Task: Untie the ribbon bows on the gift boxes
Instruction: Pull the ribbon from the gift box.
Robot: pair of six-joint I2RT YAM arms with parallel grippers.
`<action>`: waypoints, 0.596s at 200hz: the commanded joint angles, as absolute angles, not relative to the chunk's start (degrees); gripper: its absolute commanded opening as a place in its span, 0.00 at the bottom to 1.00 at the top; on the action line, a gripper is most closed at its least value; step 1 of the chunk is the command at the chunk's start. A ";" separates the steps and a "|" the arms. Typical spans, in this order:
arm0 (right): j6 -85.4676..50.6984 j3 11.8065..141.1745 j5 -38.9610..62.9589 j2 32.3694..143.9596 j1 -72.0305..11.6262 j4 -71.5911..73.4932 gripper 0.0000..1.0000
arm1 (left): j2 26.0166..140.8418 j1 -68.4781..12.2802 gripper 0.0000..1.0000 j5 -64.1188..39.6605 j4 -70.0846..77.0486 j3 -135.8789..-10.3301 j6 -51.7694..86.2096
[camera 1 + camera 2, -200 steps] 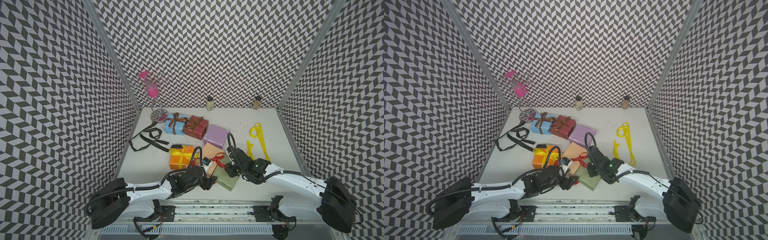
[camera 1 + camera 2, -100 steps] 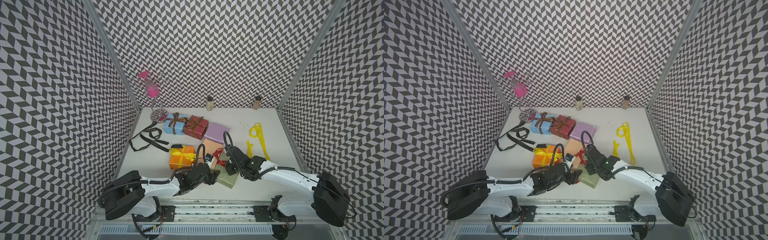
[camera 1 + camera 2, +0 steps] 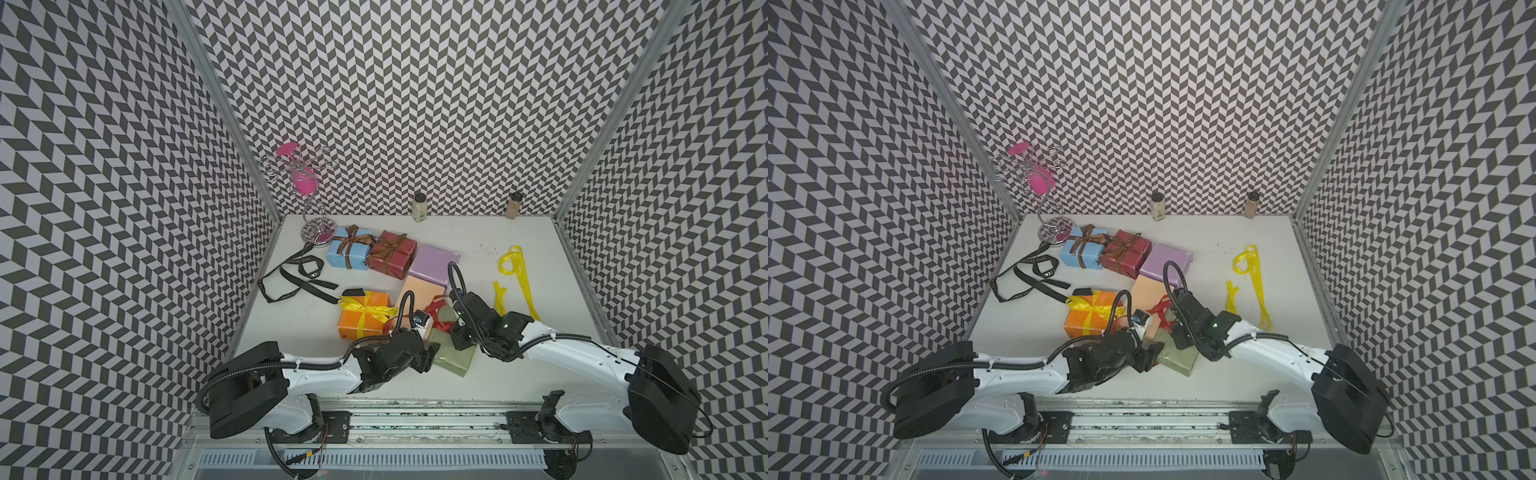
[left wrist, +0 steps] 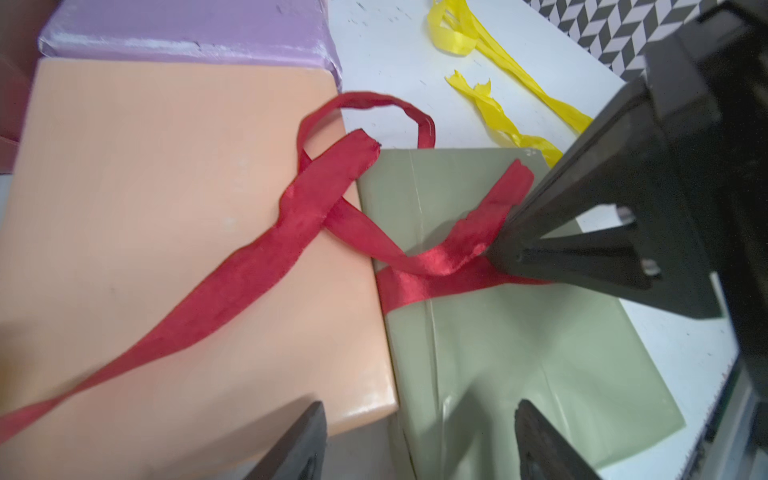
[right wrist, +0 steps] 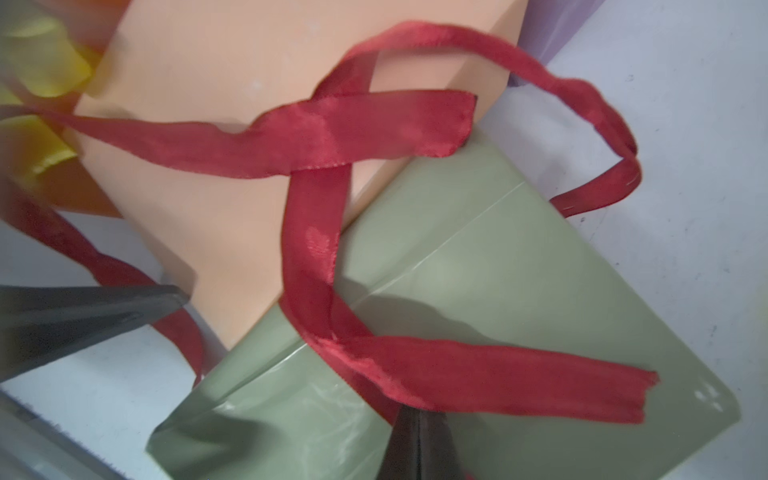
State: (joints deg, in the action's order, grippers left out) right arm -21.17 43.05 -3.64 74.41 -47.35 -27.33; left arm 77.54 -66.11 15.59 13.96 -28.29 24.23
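Nearest the rail, the left arm (image 3: 397, 353) hovers with its jaws spread apart and empty over the near edge of the green box (image 3: 454, 358). This box lies on the desk (image 3: 291, 332), touching the peach box (image 3: 420, 291). The right arm (image 3: 498, 332) reaches in from the opposite side, its jaws closed on the red ribbon (image 4: 291, 232) where the strands cross on top of the green box. One band wraps that box, while a loop and a long tail sprawl across the peach box toward the orange box (image 3: 360, 332) and its tied yellow bow (image 3: 365, 309). Nothing pins the green box down, so a pull now would likely lift or drag the light box along instead of loosening the knot. Tugging at the crossing rather than a free end could also cinch it tighter, and the slick ribbon may slip from the pinch. The two arms sit close together, so a careless sweep could knock them or shove the peach box. Farther back lie the bare lilac box (image 3: 434, 259), the dark red box (image 3: 392, 255) and the blue box (image 3: 347, 254), both with brown bows tied. A loose black ribbon (image 3: 299, 278) and a loose yellow ribbon (image 3: 519, 270) rest apart on the desk.
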 commanded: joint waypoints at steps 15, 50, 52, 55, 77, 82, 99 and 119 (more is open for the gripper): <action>-21.45 42.36 3.93 71.57 -46.85 -25.58 0.00 | 75.02 -67.52 0.72 17.20 8.72 -26.99 27.26; -20.87 43.01 3.64 71.60 -46.67 -26.49 0.09 | 75.77 -67.59 0.73 19.62 9.88 -25.53 28.69; -20.73 43.05 3.44 71.73 -46.63 -26.77 0.13 | 75.87 -67.59 0.73 19.78 9.92 -25.57 28.79; -20.63 43.19 2.97 72.03 -46.66 -27.00 0.19 | 76.02 -67.54 0.73 20.04 9.97 -25.56 28.97; -18.74 43.79 0.67 74.04 -46.76 -28.22 0.41 | 77.18 -67.43 0.74 21.88 10.28 -25.39 29.56; -18.28 43.86 0.30 74.47 -46.76 -28.32 0.43 | 77.42 -67.26 0.74 22.17 10.36 -25.38 29.68; -17.36 44.07 -1.14 76.00 -46.71 -28.61 0.45 | 78.16 -66.78 0.74 22.63 10.62 -25.40 29.74; -17.05 44.46 -2.42 76.91 -46.83 -28.48 0.42 | 78.74 -65.90 0.75 22.74 11.05 -25.48 29.47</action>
